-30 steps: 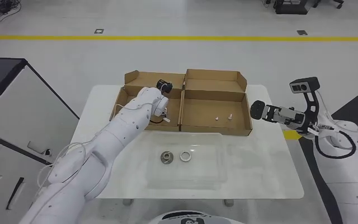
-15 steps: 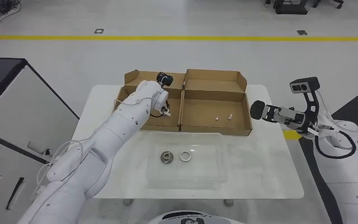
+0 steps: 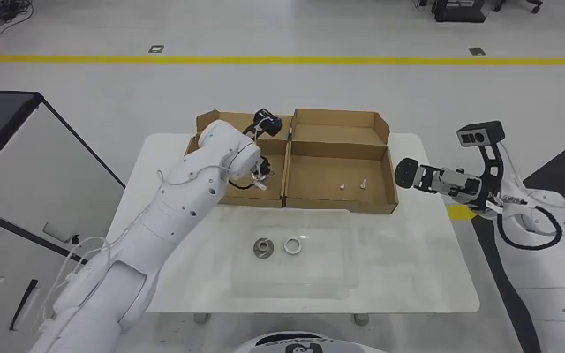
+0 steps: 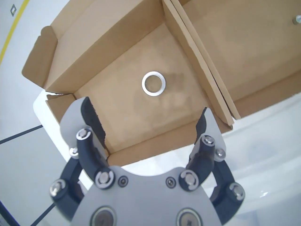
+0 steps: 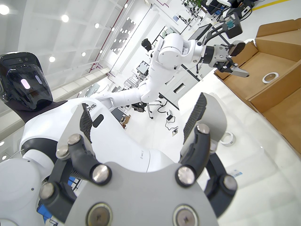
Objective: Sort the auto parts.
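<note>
White tabletop (image 3: 424, 265) carries 2 open brown cardboard boxes. Left gripper (image 4: 145, 105) hangs spread wide, empty, above the left box (image 4: 94, 48), where a flat silver metal washer (image 4: 153, 83) lies. Right gripper (image 5: 143, 102), likewise spread and empty, hovers just beside the right box (image 3: 340, 181).

The top view looks steeply down from above the arms onto the table (image 3: 415, 265), facing outward over the left box (image 3: 231, 123) and the right box (image 3: 340, 181) to the floor beyond, from a middling distance. The left wrist view sits close over the left box, looking past the left gripper (image 4: 146, 105) onto the box's bottom, with part of the right box alongside. The right wrist view is off the table's right side, well apart, facing back across the tabletop past the right gripper (image 5: 142, 101) toward the left arm. All three views share the left box; both wrist views share the ring (image 4: 153, 86) lying in it.
</note>
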Available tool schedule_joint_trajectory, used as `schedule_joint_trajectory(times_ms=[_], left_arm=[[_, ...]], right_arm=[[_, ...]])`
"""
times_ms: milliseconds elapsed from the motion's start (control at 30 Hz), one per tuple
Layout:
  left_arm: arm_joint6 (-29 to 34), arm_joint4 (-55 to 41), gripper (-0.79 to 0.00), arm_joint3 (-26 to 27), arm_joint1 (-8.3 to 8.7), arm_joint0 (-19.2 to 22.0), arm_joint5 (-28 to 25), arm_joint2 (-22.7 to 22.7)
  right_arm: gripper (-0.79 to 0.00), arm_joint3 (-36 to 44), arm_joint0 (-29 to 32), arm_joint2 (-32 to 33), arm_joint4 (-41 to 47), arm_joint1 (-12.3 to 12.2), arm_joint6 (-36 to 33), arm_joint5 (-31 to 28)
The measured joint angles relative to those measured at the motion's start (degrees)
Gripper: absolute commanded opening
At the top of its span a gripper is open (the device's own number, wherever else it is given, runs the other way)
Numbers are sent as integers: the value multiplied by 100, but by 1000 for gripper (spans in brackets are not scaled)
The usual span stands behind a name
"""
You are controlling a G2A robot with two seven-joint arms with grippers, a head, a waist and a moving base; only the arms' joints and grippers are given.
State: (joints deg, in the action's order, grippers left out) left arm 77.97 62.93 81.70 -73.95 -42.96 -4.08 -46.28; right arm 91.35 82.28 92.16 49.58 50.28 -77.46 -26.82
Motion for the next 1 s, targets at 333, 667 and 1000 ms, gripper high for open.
schedule_joint_trajectory(times_ms=[333,667,1000], left_arm=[[592,-125,0,1220,154,-733,-440,-164],[713,-666,0,1755,201,-932,-648,-341],[968,-1632,0,2295,277,-1038,-1256,-502]], right_arm=[[0,0,0,0,0,0,0,0],[0,0,0,0,0,0,0,0],[0,0,0,0,0,0,0,0]])
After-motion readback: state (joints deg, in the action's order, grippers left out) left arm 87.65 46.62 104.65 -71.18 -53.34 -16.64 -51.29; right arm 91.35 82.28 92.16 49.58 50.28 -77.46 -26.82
